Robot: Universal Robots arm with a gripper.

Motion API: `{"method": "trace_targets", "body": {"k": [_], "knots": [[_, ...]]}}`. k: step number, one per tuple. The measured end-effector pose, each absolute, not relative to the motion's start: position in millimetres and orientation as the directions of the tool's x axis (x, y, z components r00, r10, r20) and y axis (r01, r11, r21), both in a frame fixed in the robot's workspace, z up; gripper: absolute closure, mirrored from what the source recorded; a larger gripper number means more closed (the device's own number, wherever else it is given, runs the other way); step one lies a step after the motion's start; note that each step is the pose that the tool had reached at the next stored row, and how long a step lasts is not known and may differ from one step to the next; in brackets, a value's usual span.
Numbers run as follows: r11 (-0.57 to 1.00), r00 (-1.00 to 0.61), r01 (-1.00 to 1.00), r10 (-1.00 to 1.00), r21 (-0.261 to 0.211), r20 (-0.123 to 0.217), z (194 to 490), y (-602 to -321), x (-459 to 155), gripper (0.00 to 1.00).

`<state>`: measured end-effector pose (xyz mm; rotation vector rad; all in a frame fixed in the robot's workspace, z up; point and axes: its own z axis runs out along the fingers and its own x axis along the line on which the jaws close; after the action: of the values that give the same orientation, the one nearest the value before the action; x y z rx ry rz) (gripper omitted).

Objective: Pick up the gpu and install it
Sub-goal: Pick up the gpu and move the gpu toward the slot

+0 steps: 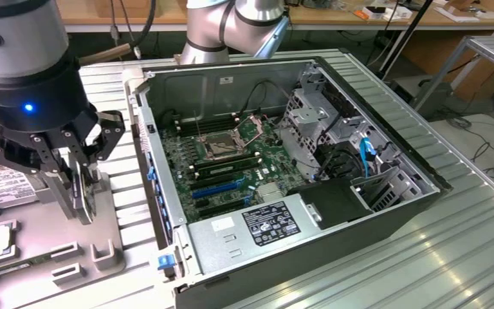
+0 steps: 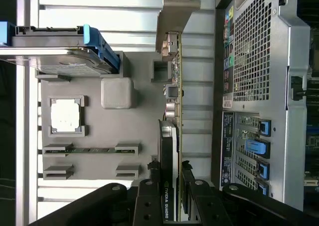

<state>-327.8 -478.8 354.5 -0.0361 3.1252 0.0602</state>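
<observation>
We see the gripper [image 1: 74, 183] on the exterior view's left, over the grey parts tray [image 1: 41, 232] beside the open computer case [image 1: 384, 212]. Its fingers [image 2: 149, 201] are clamped on the gpu [image 1: 84, 205], one on each flat face, with the card standing on edge between them. We judge that this edge-on hold suits the job. The card stands in the tray that way, and it must go into a slot that way too.

In the wrist view the black cooler [image 2: 168, 151] faces the tray's other parts and the thin green board edge [image 2: 179, 111] faces the case. The silver end bracket [image 2: 171, 44] is at the card's far end from the gripper. The grip sits at the cooler end, away from the bracket, which leaves the bracket and the long edges free.

The gpu is low over the tray, and we cannot tell whether its lower edge rests in its holder or hangs just clear of it. It is well apart from the motherboard [image 1: 229, 161], whose blue expansion slots [image 1: 217, 188] lie uncovered in the case, to the right of the card across the case wall.

A processor [image 2: 65, 115], a memory stick [image 2: 89, 149] and a hard drive [image 2: 55, 61] with blue rails sit in their own tray recesses, apart from the card.
</observation>
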Motion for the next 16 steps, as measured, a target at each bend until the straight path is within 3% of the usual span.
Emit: {"method": "trace_targets", "body": {"k": [5,12,16], "knots": [[0.999,-1.0,-0.023,-0.023,0.038,-0.016,376,-479,-328,0.73],[0.999,-1.0,-0.023,-0.023,0.038,-0.016,430,-478,-328,0.73],[0.999,-1.0,-0.023,-0.023,0.038,-0.016,430,-478,-316,0.73]]}}
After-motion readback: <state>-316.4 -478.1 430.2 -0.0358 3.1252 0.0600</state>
